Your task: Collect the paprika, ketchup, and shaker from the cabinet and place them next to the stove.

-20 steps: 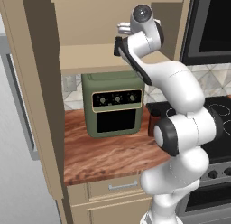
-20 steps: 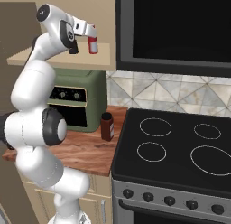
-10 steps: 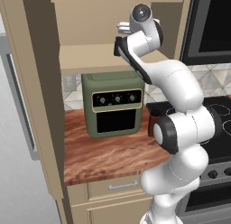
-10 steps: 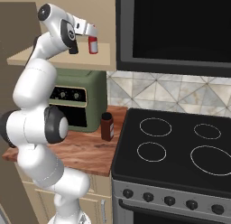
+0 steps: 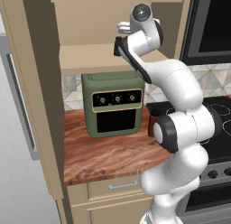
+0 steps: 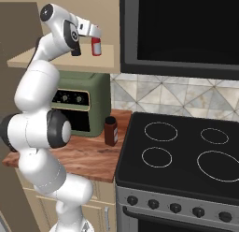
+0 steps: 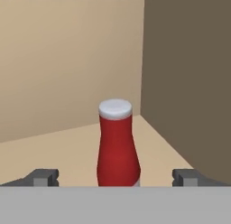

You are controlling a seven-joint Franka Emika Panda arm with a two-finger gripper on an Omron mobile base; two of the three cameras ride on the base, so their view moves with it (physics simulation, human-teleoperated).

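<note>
End effector (image 7: 115,178) spread wide before one ketchup (image 7: 117,144); one paprika (image 6: 110,131) beside stove (image 6: 186,154)

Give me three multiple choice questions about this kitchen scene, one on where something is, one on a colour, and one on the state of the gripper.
1. Where does the paprika stand?
A. On the wooden counter beside the stove
B. On the cabinet shelf
C. On a burner ring

2. What colour is the body of the ketchup on the shelf of the cabinet?
A. Green
B. Red
C. Yellow

3. How does the gripper stand at the ketchup?
A. Shut on the bottle
B. Open, one fingertip on each side of the bottle
C. Shut, below on the counter

Answers:
1 A, the right base view shows the dark jar on the wood next to the cooktop's left edge.
2 B, the hand view shows a red bottle with a pale top.
3 B, the hand view shows both tips wide apart with the bottle between them, untouched.
</note>
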